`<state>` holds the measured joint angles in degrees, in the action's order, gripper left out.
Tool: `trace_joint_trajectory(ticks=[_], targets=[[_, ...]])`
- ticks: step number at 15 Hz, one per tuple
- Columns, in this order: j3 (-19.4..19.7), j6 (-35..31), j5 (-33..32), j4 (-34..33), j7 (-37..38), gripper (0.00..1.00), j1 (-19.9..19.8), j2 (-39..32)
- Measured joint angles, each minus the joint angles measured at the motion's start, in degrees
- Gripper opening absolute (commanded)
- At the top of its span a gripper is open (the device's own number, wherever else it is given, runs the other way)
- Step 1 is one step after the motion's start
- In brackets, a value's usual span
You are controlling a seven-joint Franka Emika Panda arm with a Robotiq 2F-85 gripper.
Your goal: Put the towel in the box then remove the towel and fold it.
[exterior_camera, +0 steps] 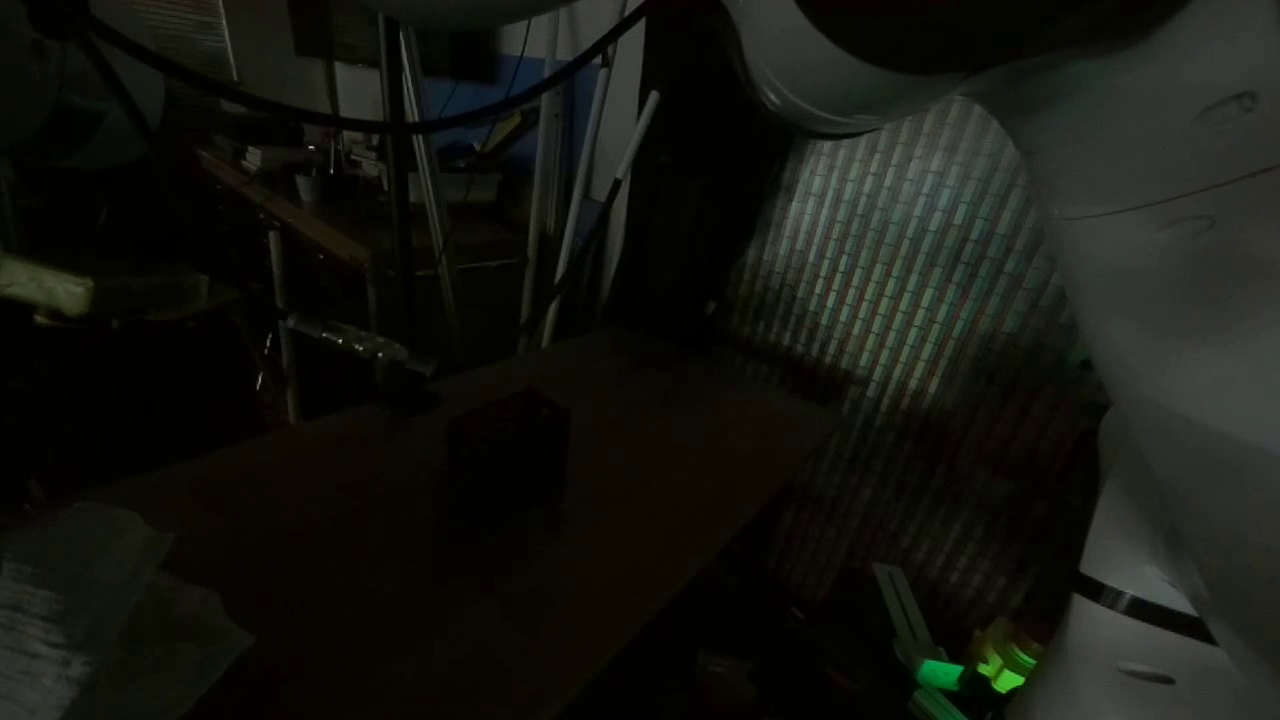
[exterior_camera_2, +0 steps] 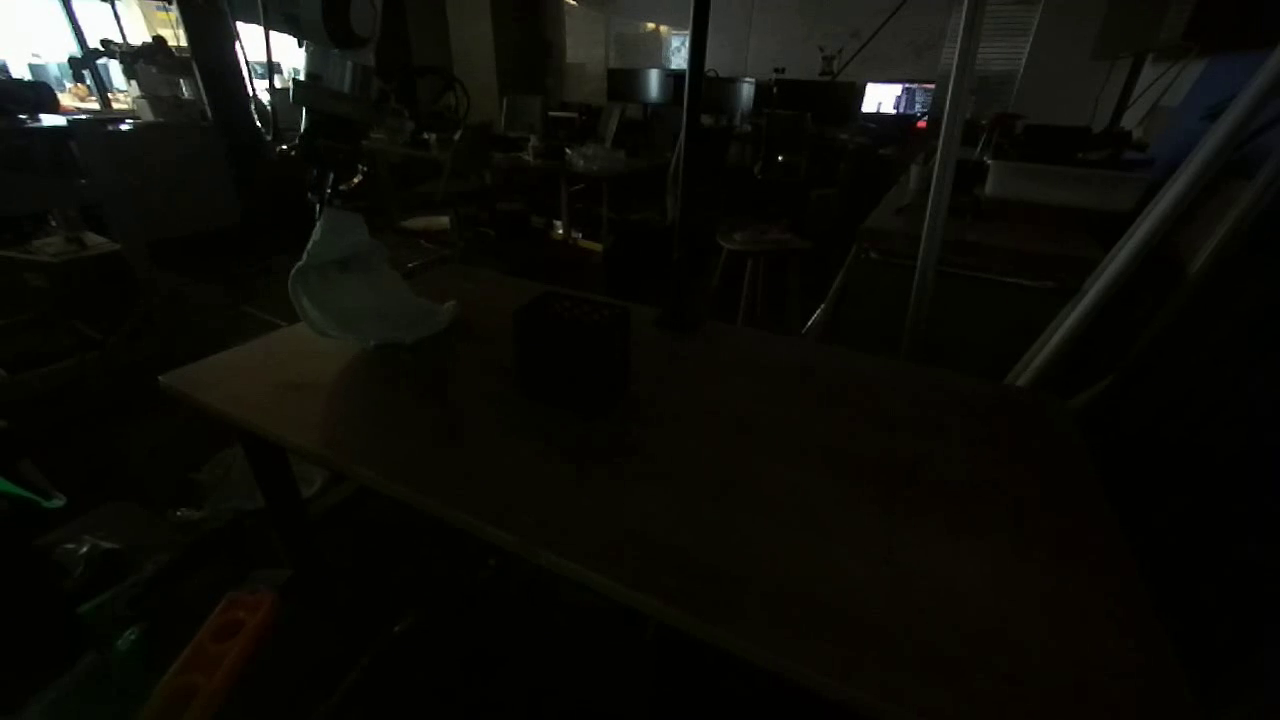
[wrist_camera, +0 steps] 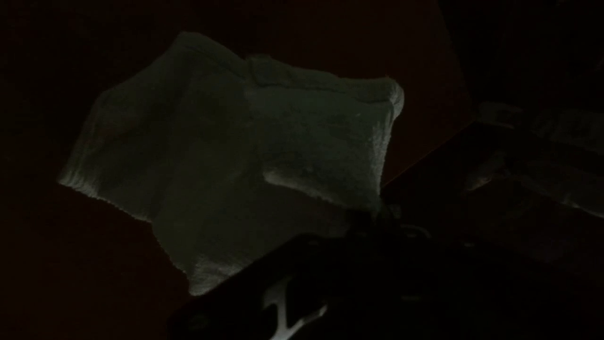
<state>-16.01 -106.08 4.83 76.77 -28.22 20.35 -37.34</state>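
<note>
The pale towel point(exterior_camera_2: 360, 290) hangs by one corner from my gripper point(exterior_camera_2: 323, 195), which is shut on it above the table's far left part in an exterior view. Its lower edge flares out; whether it touches the tabletop I cannot tell. Seen from the wrist, the cloth point(wrist_camera: 212, 141) spreads in folds beneath the dark fingertips, which pinch its edge. At the lower left of an exterior view part of the towel point(exterior_camera: 90, 610) shows, with the gripper outside that picture. The nearly black box point(exterior_camera: 510, 455) stands upright on the table, apart from the towel; its inside is too dark to see.
The scene is very dark. A brown table point(exterior_camera_2: 800, 480) bears the box point(exterior_camera_2: 572, 350). Upright metal poles point(exterior_camera_2: 945, 170) stand behind the table, and a patterned curtain point(exterior_camera: 900, 250) hangs beyond one end. An orange object point(exterior_camera_2: 215, 650) lies below the table's near edge.
</note>
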Motion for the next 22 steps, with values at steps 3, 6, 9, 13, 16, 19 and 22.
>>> trace_joint_trajectory(ticks=[3, 6, 9, 13, 16, 19, 22], targets=[[0.52, -2.28, 0.00, 5.99, -0.01, 0.01, -1.29, 2.59], [0.68, -4.88, 0.00, 12.81, -0.05, 0.01, -4.24, 5.50], [1.07, -8.13, 0.00, 19.01, -0.10, 0.01, -7.85, 8.02], [1.86, -11.76, 0.15, 24.14, -0.08, 0.15, -12.03, 9.49], [1.92, -13.68, 1.25, 26.81, -0.08, 0.44, -13.88, 9.31], [1.72, -15.38, 3.37, 29.53, -0.08, 0.67, -14.33, 8.77], [1.28, -16.77, 4.76, 31.67, -0.08, 0.89, -14.34, 8.69]])
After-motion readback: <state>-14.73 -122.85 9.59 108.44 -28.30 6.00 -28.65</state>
